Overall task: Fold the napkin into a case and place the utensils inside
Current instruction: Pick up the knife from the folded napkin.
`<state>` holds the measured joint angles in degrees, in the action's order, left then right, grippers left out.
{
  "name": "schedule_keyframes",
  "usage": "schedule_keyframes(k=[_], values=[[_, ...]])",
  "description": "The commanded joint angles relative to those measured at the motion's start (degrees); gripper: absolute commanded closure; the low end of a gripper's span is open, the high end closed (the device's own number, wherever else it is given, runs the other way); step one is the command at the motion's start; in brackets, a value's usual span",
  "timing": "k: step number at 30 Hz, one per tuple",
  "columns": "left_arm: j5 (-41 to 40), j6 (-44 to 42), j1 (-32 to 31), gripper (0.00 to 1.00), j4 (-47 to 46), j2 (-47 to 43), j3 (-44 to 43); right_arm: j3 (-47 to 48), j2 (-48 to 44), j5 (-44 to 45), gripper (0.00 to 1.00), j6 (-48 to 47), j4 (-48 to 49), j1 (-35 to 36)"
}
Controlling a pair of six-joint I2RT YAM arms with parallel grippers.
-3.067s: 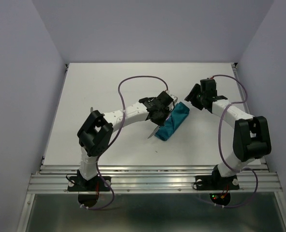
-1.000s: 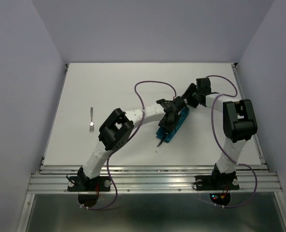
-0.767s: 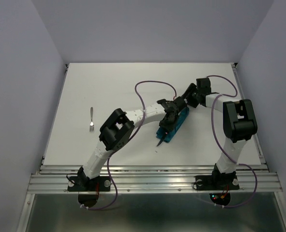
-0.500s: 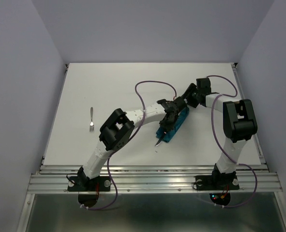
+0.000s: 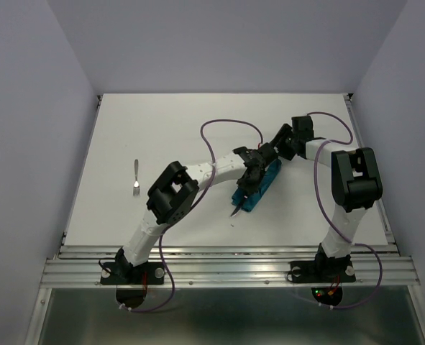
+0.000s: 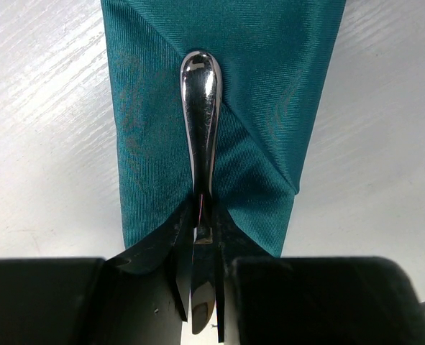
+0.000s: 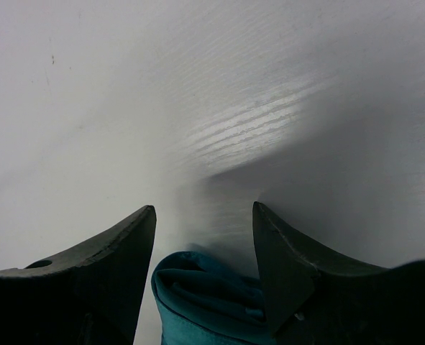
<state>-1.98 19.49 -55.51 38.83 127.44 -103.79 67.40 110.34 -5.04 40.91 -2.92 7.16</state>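
The teal napkin (image 5: pixel 264 180), folded into a narrow case, lies at mid-table, seen close in the left wrist view (image 6: pixel 270 108). A silver knife (image 6: pixel 200 108) rests lengthwise on the cloth with its rounded handle pointing away. Its blade tip (image 5: pixel 237 212) sticks out past the case's near end. My left gripper (image 6: pixel 203 219) is shut on the knife's middle, over the case's near end (image 5: pixel 249 183). My right gripper (image 7: pixel 203 215) is open, its fingers (image 7: pixel 119 259) straddling the case's rolled far end (image 7: pixel 205 287), also visible from above (image 5: pixel 270 154). A fork (image 5: pixel 136 176) lies alone at the left.
Purple cables loop above both arms (image 5: pixel 226 126). Side walls enclose the white table (image 5: pixel 162 129), and a metal rail (image 5: pixel 226 262) runs along its near edge.
The left jaws have closed onto the knife over the last second. Earlier, the left arm brought the knife over the case and the right gripper moved in to its far end.
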Motion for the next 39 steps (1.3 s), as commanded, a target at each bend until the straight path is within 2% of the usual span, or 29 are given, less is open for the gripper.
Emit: schedule_keyframes(k=[1,21,39], values=[[1.27,-1.03,-0.48,1.00,1.16,-5.27,-2.56,-1.13,0.13,-0.50,0.38,-0.21,0.98,-0.30],[5.67,-0.77,-0.57,1.00,0.37,-9.40,5.96,-0.77,0.31,-1.11,0.38,-0.48,1.07,-0.30],[6.46,-1.29,-0.83,1.00,1.08,-3.34,1.05,-3.76,-1.45,-1.64,0.38,-0.30,1.51,-0.30]])
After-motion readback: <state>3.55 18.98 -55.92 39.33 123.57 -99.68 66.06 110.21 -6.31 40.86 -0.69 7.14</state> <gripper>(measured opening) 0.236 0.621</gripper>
